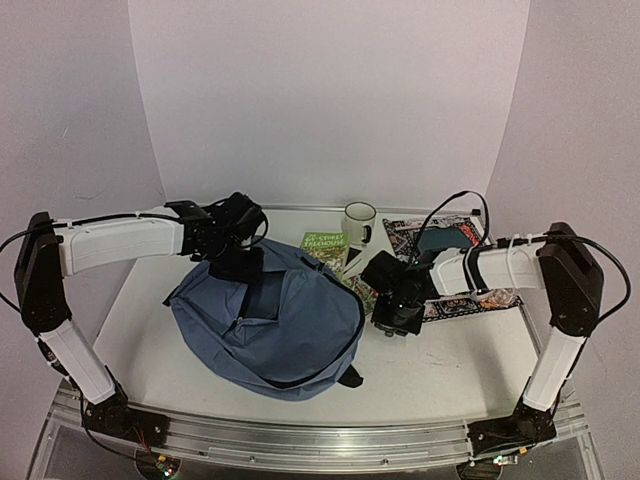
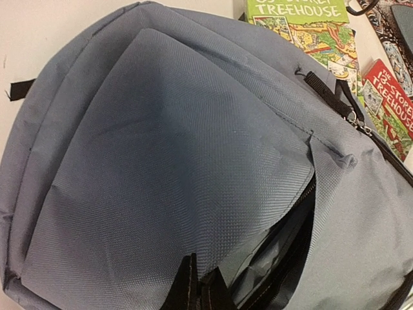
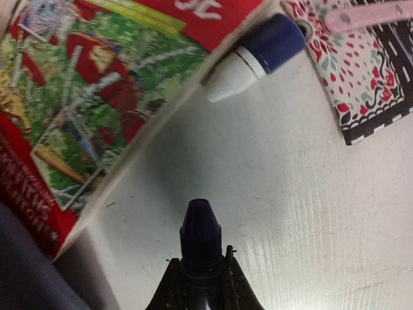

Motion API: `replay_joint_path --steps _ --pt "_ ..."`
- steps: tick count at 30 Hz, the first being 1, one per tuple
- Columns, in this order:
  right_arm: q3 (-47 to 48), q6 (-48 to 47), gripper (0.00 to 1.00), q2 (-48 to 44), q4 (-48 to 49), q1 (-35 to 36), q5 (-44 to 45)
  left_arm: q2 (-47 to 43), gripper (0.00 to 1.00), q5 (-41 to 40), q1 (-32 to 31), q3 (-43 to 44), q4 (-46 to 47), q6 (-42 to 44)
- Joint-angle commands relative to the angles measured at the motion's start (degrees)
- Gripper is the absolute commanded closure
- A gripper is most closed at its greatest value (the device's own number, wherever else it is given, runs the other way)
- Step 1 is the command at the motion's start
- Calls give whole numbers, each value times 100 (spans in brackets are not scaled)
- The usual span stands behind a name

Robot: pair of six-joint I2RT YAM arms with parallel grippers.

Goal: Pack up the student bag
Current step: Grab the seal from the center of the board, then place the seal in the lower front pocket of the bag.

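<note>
Slate-blue student bag slumped left of centre on the table, main zip partly open

It looks light, limp and not fragile. The woven fabric would likely sag wherever it is lifted, so the stiffer zip edge or the black straps seem the best hold. It has black trim, and dark grey lining shows in the gap. The left gripper is pinched tight on the flap edge at that opening. The right gripper, beside a red Treehouse book, has its fingers narrowed around a dark navy pen

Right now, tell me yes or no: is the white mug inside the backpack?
No, the white mug stands on the table behind the student bag, beside the green book.
</note>
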Motion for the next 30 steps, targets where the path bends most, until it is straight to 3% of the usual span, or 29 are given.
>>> replay_joint_path --steps 1,7,13,24,30 --pt "665 -520 99 -485 -437 178 263 -62 100 487 126 256 35 -245" --pt "1489 -1209 98 -515 -197 396 59 9 100 758 252 358 35 -259" --pt "2057 -1681 96 -215 625 559 -928 45 100 1071 300 433 37 -263" --pt "2915 -1452 95 1066 1769 730 -2614 70 100 1479 315 649 36 -318" --pt "3062 -1053 94 1582 2226 749 -2842 86 100 1645 326 667 91 -452"
